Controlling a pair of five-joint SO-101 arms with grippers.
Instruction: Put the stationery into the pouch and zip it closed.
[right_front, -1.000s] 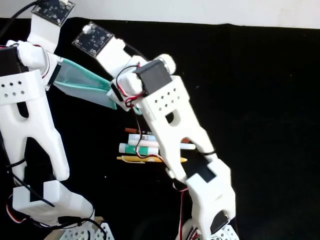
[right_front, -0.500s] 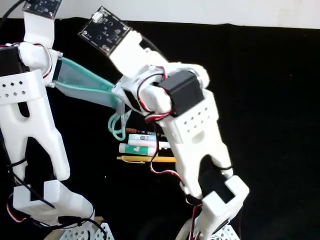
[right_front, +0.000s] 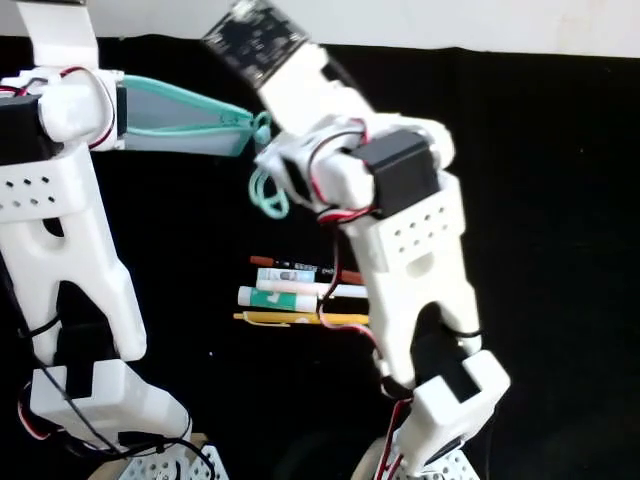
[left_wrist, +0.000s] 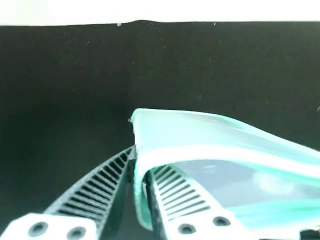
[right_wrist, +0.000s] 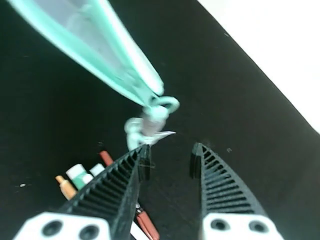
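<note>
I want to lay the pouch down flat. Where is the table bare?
The widest bare black tablecloth lies on the outer side of the white right arm. A narrower strip runs between the white left arm and the row of pens and a yellow pencil. That row, under the right arm, is crowded.

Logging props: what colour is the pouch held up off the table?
The pouch is mint green with a see-through side, clearest in the left wrist view.

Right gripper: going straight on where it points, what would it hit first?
Probably the zip pull at the end of the pouch, just off one fingertip of the right gripper; the gap aims past it at the black table. Depth unclear.
</note>
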